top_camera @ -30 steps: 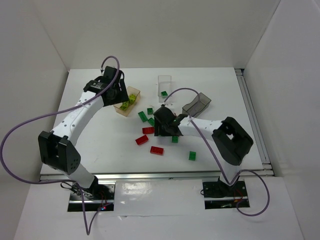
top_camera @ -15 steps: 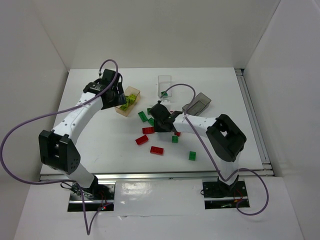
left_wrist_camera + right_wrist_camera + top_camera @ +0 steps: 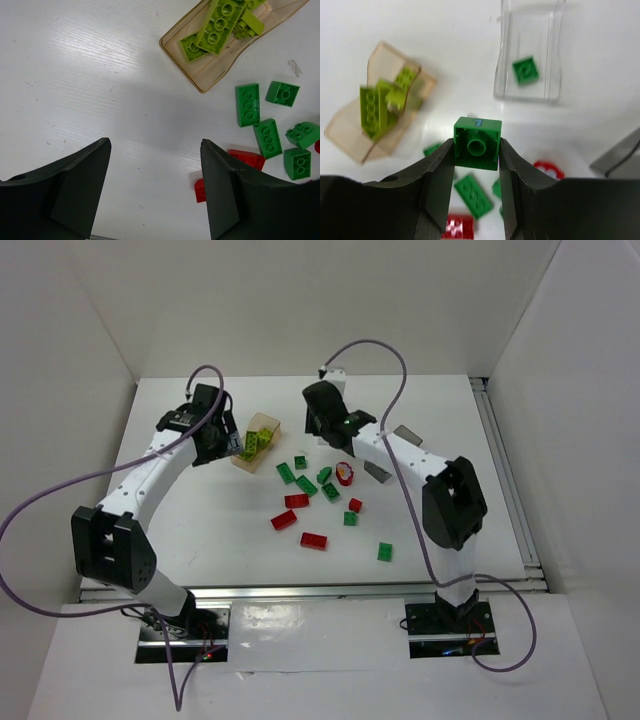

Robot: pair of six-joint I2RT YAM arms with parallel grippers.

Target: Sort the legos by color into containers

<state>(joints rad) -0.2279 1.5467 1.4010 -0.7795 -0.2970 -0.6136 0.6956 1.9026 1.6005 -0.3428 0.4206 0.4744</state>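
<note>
Holding dark green brick pinched in right gripper, raised short of clear container; likely bound there, matching green inside. Left gripper spread wide, empty, beside orange-tan container with yellow-green bricks. Loose legos mid-table.

Bright even light, soft shadows, blurry background

Right claw lifted green brick toward clear box.
</note>
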